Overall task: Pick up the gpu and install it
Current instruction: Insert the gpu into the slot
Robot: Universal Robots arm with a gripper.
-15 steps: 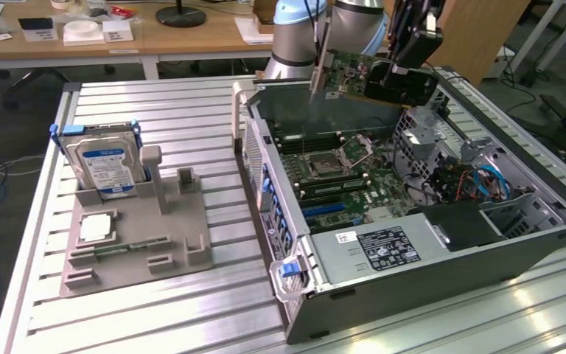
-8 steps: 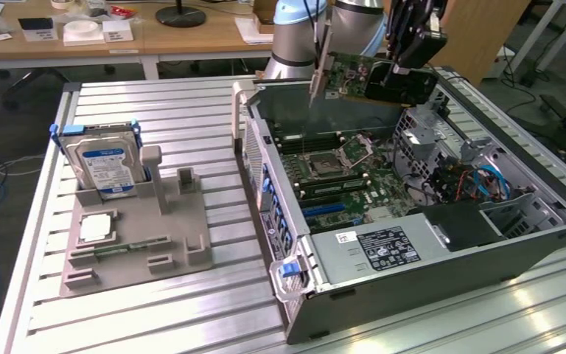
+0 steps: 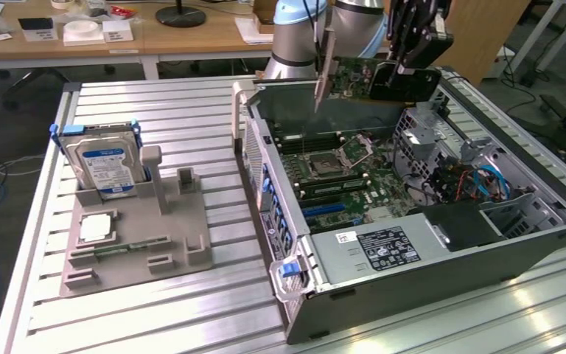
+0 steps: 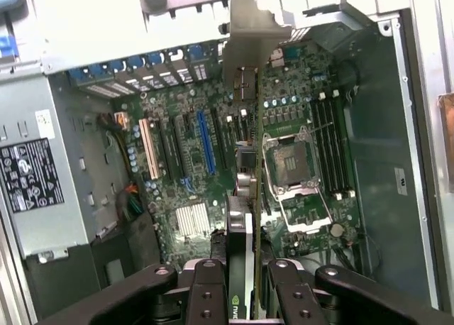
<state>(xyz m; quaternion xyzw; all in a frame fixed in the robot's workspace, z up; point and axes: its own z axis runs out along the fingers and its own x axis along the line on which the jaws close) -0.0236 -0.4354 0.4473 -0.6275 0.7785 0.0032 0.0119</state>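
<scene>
Jaws stand partly closed, clamped from both sides on the upper edge of the gpu (image 4: 240, 243), a thin dark circuit card with a pale metal bracket at one end. The black two-fingered gripper (image 4: 241, 286) carries it edge-down, so its connector edge faces the board below.

At the exterior view's left, a grey moulded parts holder (image 3: 185, 221) sits on the ribbed aluminium table (image 3: 165, 110). A silver hard drive with a blue-white label (image 3: 106, 166) stands upright in its rack, and a small square silver processor chip (image 3: 96, 228) lies flat in its recess, each presented for an easy grasp.

Further right, the dark grey computer case (image 3: 441, 284) lies on its side with the panel off, leaving the green motherboard (image 3: 357, 203) facing up. Over the case's far end the gpu hangs clear of the board, bracket toward the rear wall. In the wrist view it sits between the blue expansion slot (image 4: 206, 140) and the empty square processor socket (image 4: 291, 162), not yet seated.
</scene>
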